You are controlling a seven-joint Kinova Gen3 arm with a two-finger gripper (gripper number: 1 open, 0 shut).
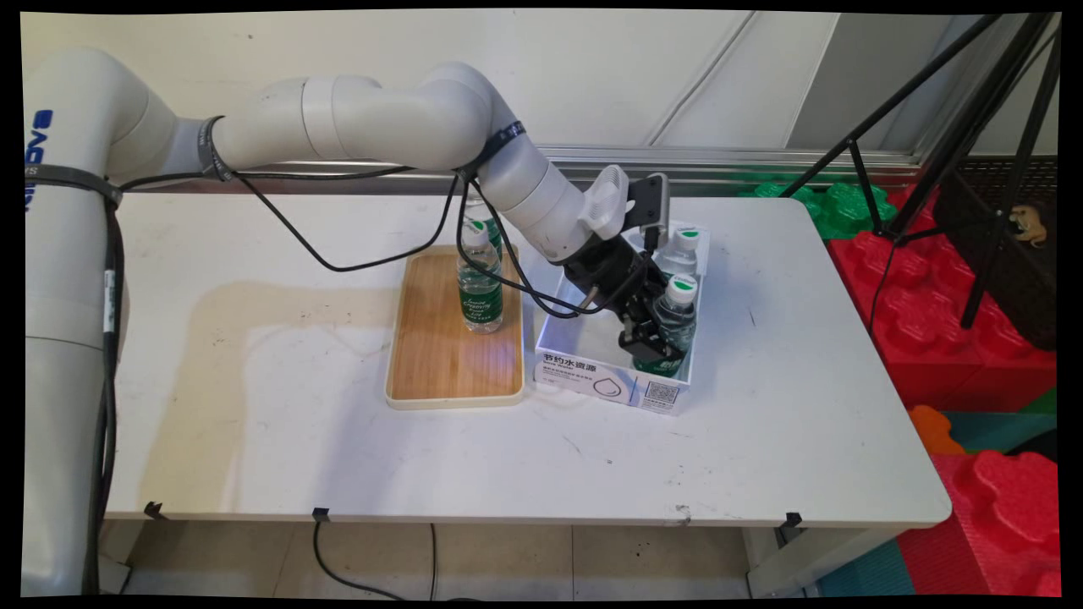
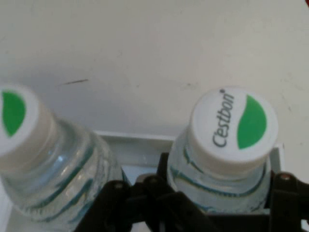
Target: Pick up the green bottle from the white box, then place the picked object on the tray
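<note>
White rounded arm [image 1: 381,118], blue lettering, black cables [image 1: 338,254], black pincer [image 1: 651,338].

Main view evenly lit, bright; soft arm shadow cast on table [image 1: 254,355] at left. Barrel distortion seen at frame edges. Hand view softly blurred; bottle cap [image 2: 233,126] lettering legible, foreground linkage defocused.
</note>
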